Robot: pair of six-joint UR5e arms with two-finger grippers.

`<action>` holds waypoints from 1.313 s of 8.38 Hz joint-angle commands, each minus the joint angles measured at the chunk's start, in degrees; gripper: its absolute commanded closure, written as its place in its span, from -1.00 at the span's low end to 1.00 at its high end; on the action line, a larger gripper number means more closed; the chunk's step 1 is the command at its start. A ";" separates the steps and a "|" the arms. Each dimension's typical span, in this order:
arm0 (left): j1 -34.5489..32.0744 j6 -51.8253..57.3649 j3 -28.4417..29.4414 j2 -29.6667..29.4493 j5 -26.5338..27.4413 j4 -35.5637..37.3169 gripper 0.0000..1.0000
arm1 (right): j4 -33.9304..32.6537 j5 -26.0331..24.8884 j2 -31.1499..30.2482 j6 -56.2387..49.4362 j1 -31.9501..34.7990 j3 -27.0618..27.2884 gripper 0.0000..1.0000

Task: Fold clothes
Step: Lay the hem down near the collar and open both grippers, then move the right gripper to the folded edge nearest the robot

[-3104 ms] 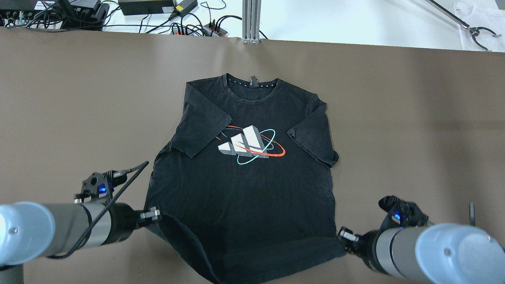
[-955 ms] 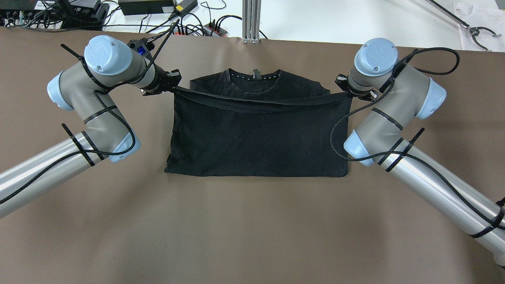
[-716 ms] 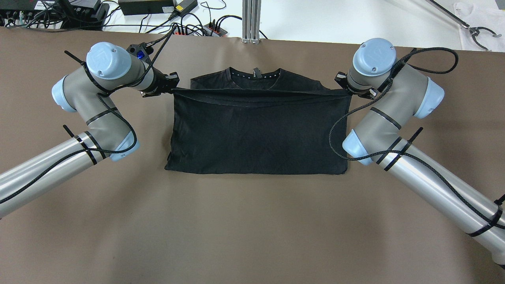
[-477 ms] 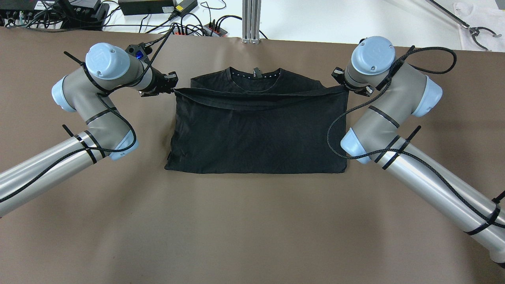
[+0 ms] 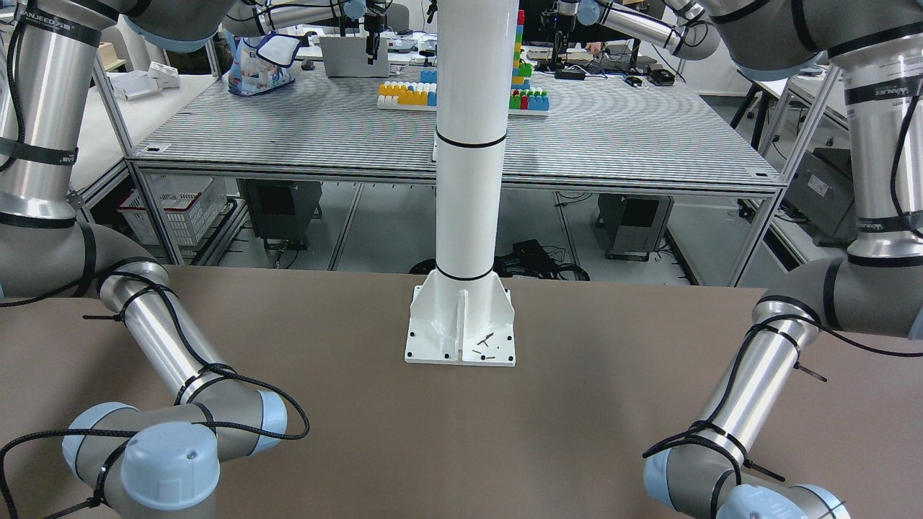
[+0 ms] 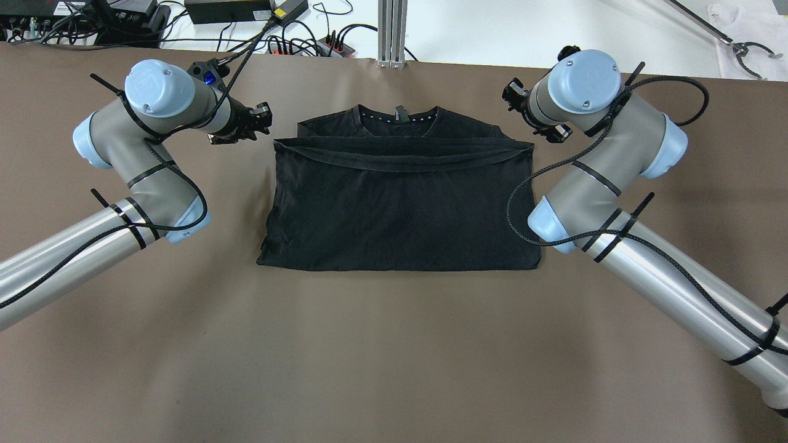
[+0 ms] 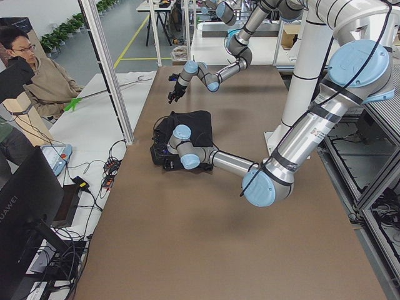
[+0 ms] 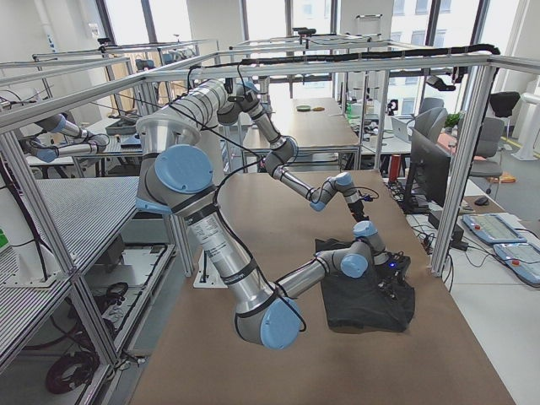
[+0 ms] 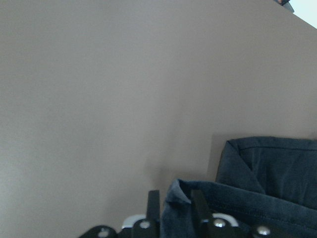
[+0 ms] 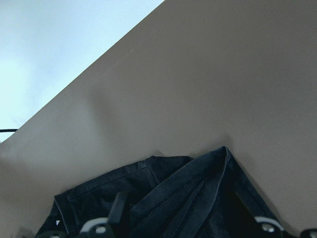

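Note:
The black T-shirt (image 6: pixel 400 203) lies folded in half on the brown table. Its bottom hem (image 6: pixel 400 159) rests just below the collar (image 6: pixel 399 118), and no print shows. It also shows in the exterior left view (image 7: pixel 195 125) and the exterior right view (image 8: pixel 371 299). My left gripper (image 6: pixel 252 123) is open and empty, just off the shirt's far left corner. The left wrist view shows its fingers (image 9: pixel 153 206) apart above the hem corner (image 9: pixel 179 192). My right gripper (image 6: pixel 532 117) is open and empty off the far right corner. Its fingers (image 10: pixel 118 208) stand wide apart over the cloth (image 10: pixel 188 198).
The brown table (image 6: pixel 394 357) stretches wide on every side of the shirt. A white pillar's base plate (image 5: pixel 460 328) is bolted at the robot's side. Cables and power supplies (image 6: pixel 234 12) lie beyond the far edge. An operator (image 7: pixel 37 81) sits by the table's far side.
Both grippers carried the bottom hem up over the shirt to the collar. In the last half second both let go and drew back from the corners. The hem has settled flat.

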 commanded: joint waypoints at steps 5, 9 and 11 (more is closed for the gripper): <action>-0.16 -0.32 -1.02 0.17 0.16 -0.16 -0.11 | 8.78 0.86 -25.17 7.37 -13.50 19.59 -0.42; -0.07 -0.40 -1.02 0.08 2.44 -0.07 -0.11 | 8.80 0.34 -26.69 8.44 -18.10 19.33 -0.27; 0.02 -0.40 -0.94 0.17 2.80 -0.07 -0.11 | 8.88 0.33 -26.95 8.35 -17.84 19.24 0.41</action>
